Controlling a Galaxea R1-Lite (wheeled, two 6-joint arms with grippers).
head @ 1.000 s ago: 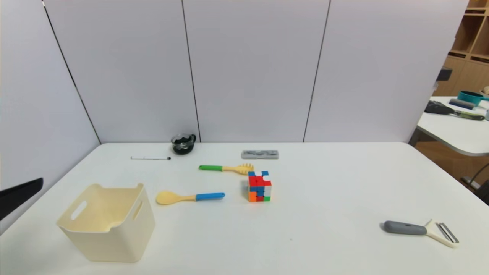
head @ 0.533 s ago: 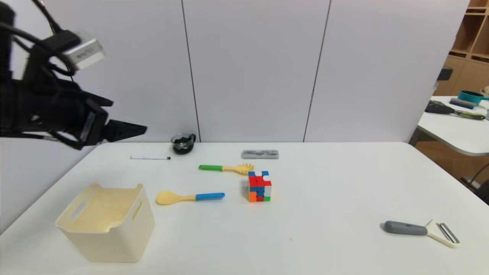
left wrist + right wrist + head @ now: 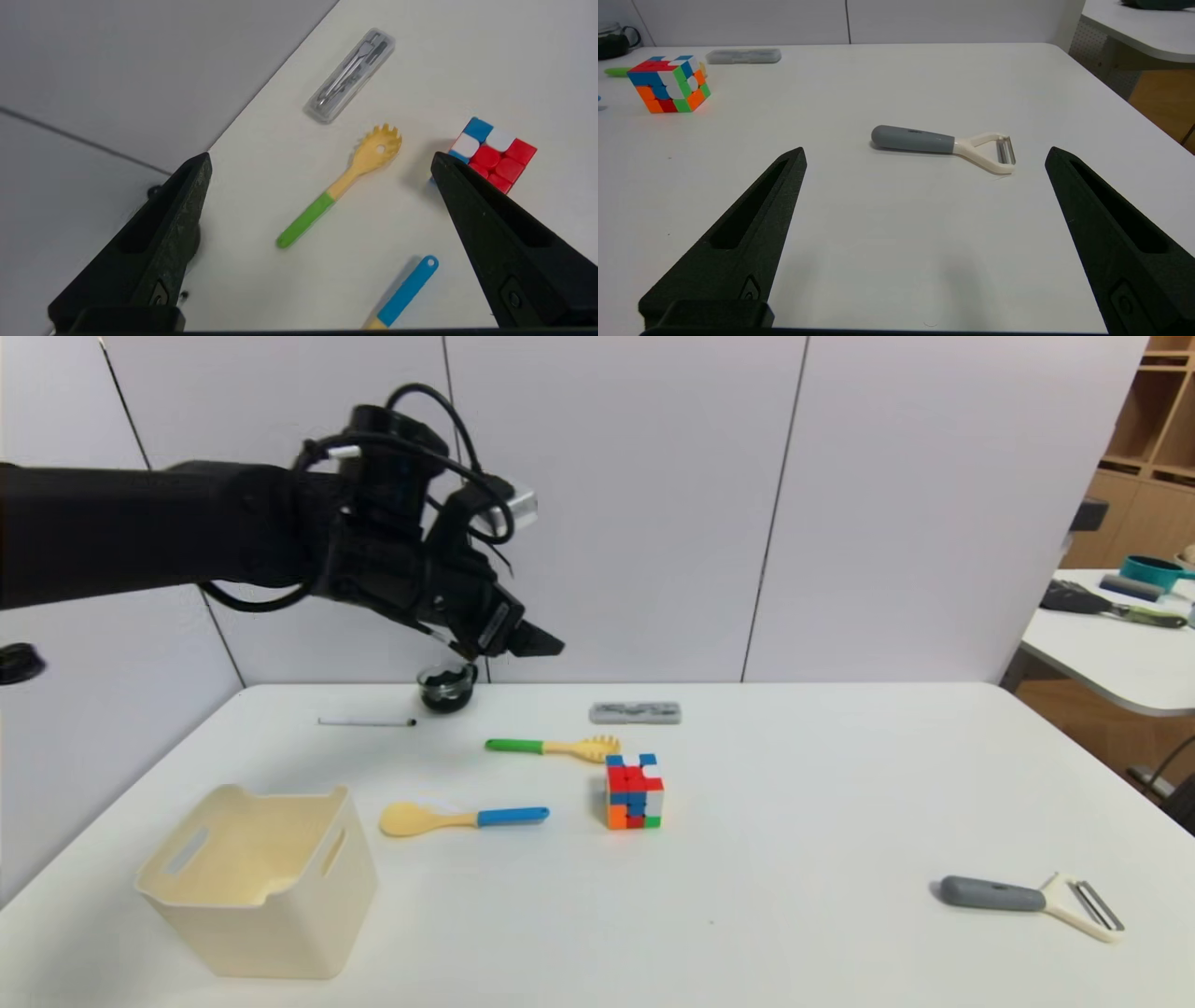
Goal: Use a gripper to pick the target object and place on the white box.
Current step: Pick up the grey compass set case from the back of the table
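The target object, a flat grey speckled bar (image 3: 635, 713), lies near the table's back edge, just behind the coloured cube (image 3: 634, 791); the left wrist view shows the bar (image 3: 349, 74) as a clear case holding metal tools. My left gripper (image 3: 523, 644) hangs open and empty in the air, above the table's back, left of the bar. Its two fingers (image 3: 177, 219) frame the green-handled fork. The white box (image 3: 261, 877) stands at the front left. My right gripper (image 3: 924, 163) is open and low over the table, out of the head view.
A green-handled pasta fork (image 3: 553, 747) and a blue-handled spoon (image 3: 462, 819) lie between box and cube. A dark glass cup (image 3: 446, 686) and a pen (image 3: 366, 721) sit at the back left. A grey-handled peeler (image 3: 1027, 899) lies at the front right.
My left arm has swung in from the far left, down and rightward, and now reaches over the table's back near the cup. Objects on the table have not moved.
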